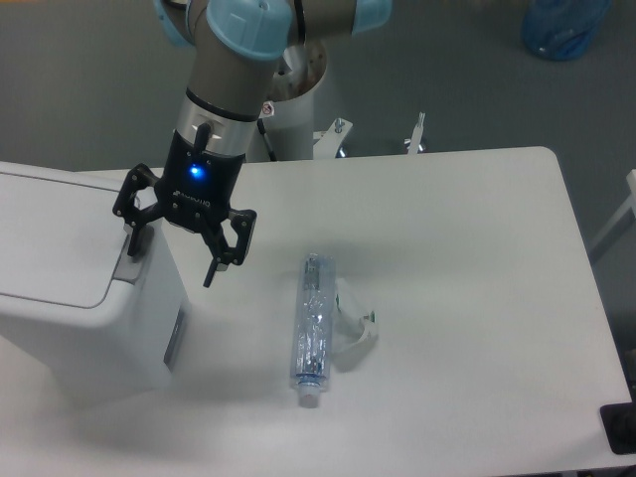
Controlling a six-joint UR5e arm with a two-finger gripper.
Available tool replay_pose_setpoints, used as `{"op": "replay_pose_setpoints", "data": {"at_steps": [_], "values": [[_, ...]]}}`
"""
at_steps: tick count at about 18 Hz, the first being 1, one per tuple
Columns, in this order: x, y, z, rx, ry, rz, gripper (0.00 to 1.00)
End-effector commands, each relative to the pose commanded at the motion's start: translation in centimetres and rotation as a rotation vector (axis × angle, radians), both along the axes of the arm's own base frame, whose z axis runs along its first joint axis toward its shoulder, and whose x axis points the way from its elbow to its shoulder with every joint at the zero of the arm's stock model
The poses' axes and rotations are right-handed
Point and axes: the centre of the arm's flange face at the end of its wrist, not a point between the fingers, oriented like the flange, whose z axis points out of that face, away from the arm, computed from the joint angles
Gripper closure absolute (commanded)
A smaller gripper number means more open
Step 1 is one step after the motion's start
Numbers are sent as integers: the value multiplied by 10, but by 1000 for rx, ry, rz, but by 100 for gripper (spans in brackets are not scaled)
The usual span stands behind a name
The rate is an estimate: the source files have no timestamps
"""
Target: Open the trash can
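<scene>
The trash can [79, 288] stands at the left end of the table [477, 298], a large boxy white plastic bin with rounded corners, a flat smooth lid and a grey panel low on the side that faces the bottle. The gripper [179, 248] hangs over the bin's right edge with its black fingers spread wide and nothing between them; one fingertip sits over, or perhaps on, the small grey push tab [132, 260] at the lid's right rim, though contact cannot be told from this angle, while the other fingertip hangs off the bin's side over the tabletop. So the tab lies directly beneath the left finger, and the move probably calls for a short downward press there. Right of the bin, well apart from it, lies a crushed clear plastic bottle [312, 328], ridged and glossy, its long axis running toward the table's near edge.
</scene>
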Motion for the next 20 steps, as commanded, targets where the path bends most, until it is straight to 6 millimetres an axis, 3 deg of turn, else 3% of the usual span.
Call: {"op": "replay_pose_setpoints", "data": {"at_steps": [7, 10, 11, 15, 18, 20], "values": [[-2, 2, 5, 8, 5, 2, 0], [-10, 2, 20, 30, 25, 12, 0], [-21, -2, 25, 38, 34, 30, 0], [-105, -50, 29, 44, 76, 158, 0], [-157, -87, 13, 18, 132, 170, 0], [-190, -103, -11, -11, 160, 148, 0]]}}
